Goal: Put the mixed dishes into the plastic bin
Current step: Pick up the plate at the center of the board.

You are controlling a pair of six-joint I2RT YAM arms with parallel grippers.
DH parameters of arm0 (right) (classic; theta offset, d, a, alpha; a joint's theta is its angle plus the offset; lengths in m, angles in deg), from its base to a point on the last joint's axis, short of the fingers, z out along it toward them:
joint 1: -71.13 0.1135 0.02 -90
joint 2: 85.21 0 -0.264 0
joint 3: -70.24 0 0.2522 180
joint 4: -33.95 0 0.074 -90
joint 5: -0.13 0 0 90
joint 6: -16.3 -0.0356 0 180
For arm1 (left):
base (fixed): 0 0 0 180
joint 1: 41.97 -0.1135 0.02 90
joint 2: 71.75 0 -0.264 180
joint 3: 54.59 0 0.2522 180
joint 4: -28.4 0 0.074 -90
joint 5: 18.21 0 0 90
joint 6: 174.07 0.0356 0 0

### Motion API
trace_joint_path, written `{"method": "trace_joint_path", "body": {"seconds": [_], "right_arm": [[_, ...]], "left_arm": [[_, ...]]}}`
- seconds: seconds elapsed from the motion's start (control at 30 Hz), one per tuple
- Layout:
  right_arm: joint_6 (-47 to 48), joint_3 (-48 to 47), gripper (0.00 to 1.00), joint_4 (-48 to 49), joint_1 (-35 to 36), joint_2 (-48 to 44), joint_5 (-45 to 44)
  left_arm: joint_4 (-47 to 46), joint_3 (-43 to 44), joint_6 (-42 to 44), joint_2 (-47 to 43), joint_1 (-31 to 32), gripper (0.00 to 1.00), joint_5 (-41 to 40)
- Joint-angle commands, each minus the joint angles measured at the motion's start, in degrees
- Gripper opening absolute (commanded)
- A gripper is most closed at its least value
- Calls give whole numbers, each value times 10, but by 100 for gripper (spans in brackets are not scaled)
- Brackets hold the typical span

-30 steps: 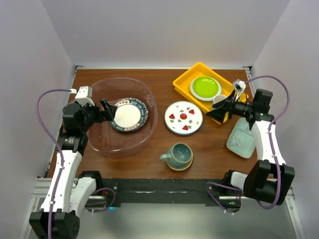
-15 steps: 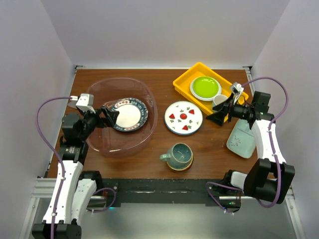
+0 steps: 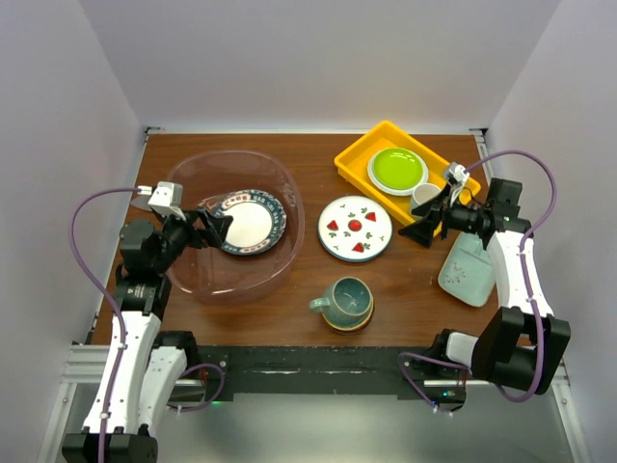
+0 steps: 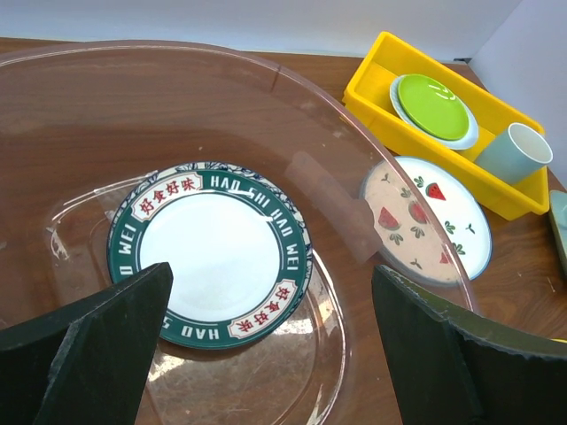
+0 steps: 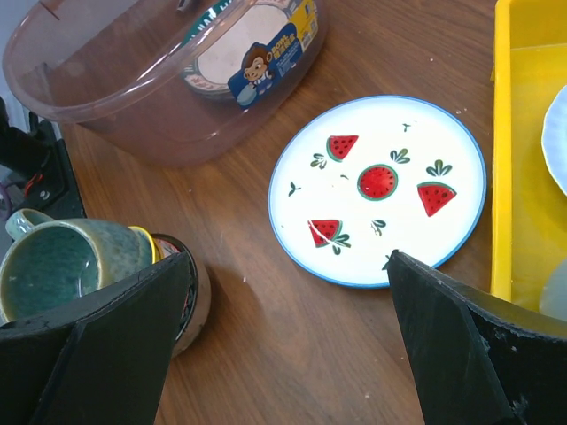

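The plastic bin (image 3: 241, 156) stands at the left, its clear wall (image 4: 177, 97) filling the left wrist view. A dark lettered-rim plate (image 3: 249, 222) (image 4: 211, 252) lies flat inside it. My left gripper (image 3: 212, 228) (image 4: 270, 274) hangs open above the bin's left half, holding nothing. A white plate with red fruit (image 3: 355, 229) (image 5: 379, 190) lies on the table at centre. A teal mug (image 3: 345, 301) (image 5: 62, 266) sits in a small bowl near the front. My right gripper (image 3: 424, 230) (image 5: 288, 258) is open and empty beside the fruit plate's right edge. A mint dish (image 3: 468, 268) lies partly under the right arm.
A yellow tray (image 3: 359, 162) at the back right holds a lime-green plate (image 3: 397, 169) and a pale cup (image 3: 424, 196), close behind my right gripper. The bin carries a monkey sticker (image 5: 257, 66) on its side. White walls close in the table on three sides.
My left gripper has moved only a little. The right gripper has hardly moved. Both stay open; no dish has moved.
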Motion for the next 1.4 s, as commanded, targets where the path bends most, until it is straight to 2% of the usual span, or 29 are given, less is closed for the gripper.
{"method": "trace_joint_path", "body": {"seconds": [0.0,0.33,0.7,1.37], "right_arm": [[44,-28,98,-26,-2,-1,2],[111,-58,98,-88,29,6,-55],[140,-86,98,-133,111,-18,-190],[151,-78,98,-168,147,-52,-238]], "left_arm": [[-31,-3,5,-7,-1,100,15],[-32,-3,5,-9,0,100,19],[-36,-4,4,-12,-1,100,23],[-38,-5,4,-14,0,100,27]]}}
